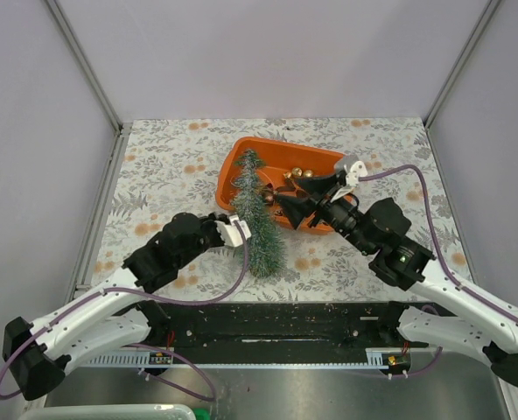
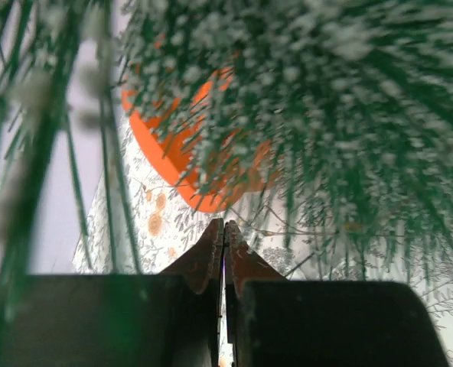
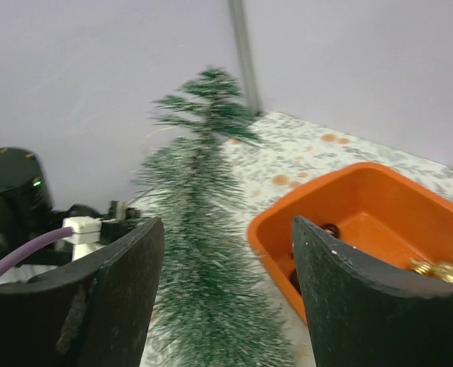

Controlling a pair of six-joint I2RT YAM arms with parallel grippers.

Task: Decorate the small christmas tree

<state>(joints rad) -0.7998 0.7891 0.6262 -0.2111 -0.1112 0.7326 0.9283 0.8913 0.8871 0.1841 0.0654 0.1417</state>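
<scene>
The small christmas tree (image 1: 255, 214) stands upright on the floral tablecloth, just in front of the orange tray's left part. My left gripper (image 1: 238, 229) is shut and sits about halfway up against the tree's left side. In the left wrist view the left gripper (image 2: 224, 224) holds nothing I can see, and frosted needles (image 2: 326, 99) hang over it. My right gripper (image 1: 305, 198) is open and empty to the right of the tree, pointing at it. In the right wrist view the right gripper (image 3: 226, 223) frames the tree (image 3: 203, 252) between its fingers, a short way off.
Gold baubles (image 1: 301, 173) and dark red ones lie in the tray; they also show in the right wrist view as gold baubles (image 3: 433, 269) and a dark red bauble (image 3: 330, 229). The tray (image 2: 173, 164) lies beyond the left fingertips. Grey walls enclose the table.
</scene>
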